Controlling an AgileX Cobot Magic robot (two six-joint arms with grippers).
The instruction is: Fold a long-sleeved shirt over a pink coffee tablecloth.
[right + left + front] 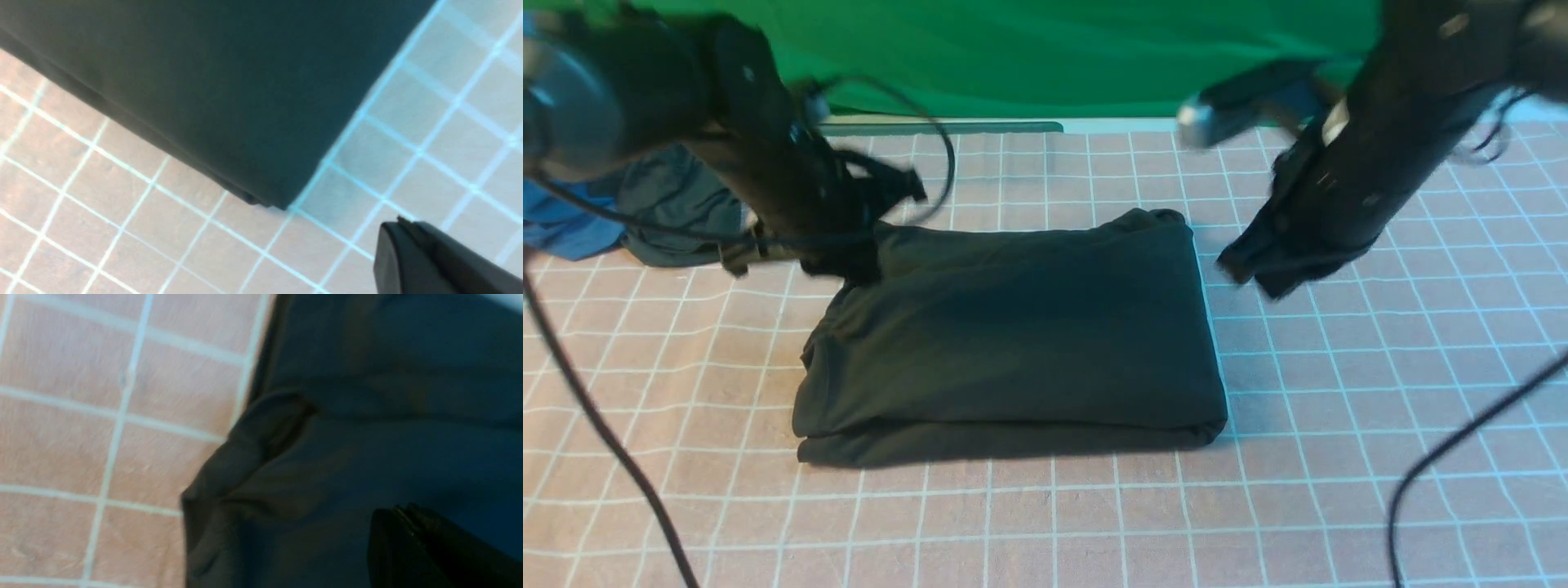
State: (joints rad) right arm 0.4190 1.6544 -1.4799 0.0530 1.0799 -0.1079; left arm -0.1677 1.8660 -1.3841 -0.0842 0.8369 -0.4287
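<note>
- While its jaws are pressed together with nothing between them, the left gripper (849,265) sits at the far left corner of the long-sleeved shirt (1013,335); from the front it looks to touch or hang just over the fabric there, and which of the two cannot be told.
- Seen from the left wrist, the closed fingertips (412,547) lie over dark cloth (367,437), with a rumpled corner of that cloth (245,457) beside them.
- Off the shirt's far right corner, the right gripper (1254,273) is also clenched and empty, apart from the fabric and raised above the pink coffee tablecloth (1380,392).
- From the right wrist, its fingers (412,253) show as one closed dark block over the gridded cloth (122,224), near a folded corner of the shirt (229,102).
- Between the two grippers, the shirt lies folded into a thick, roughly rectangular stack, flat on the tablecloth, with layered edges showing along its near side.
- No print shows on the shirt's upper face.
- Left of the shirt, behind the left arm (768,163), a smaller dark garment bundle (674,212) rests on the tablecloth, and a blue garment (564,220) lies just beyond it toward the edge.
- Beyond the shirt's far side, a green cloth (1054,49) hangs as a backdrop.
- On the shirt's right, the right arm (1388,122) slants down from above, blurred.
- Black cables (605,433) trail across the tablecloth on both sides of the shirt.
</note>
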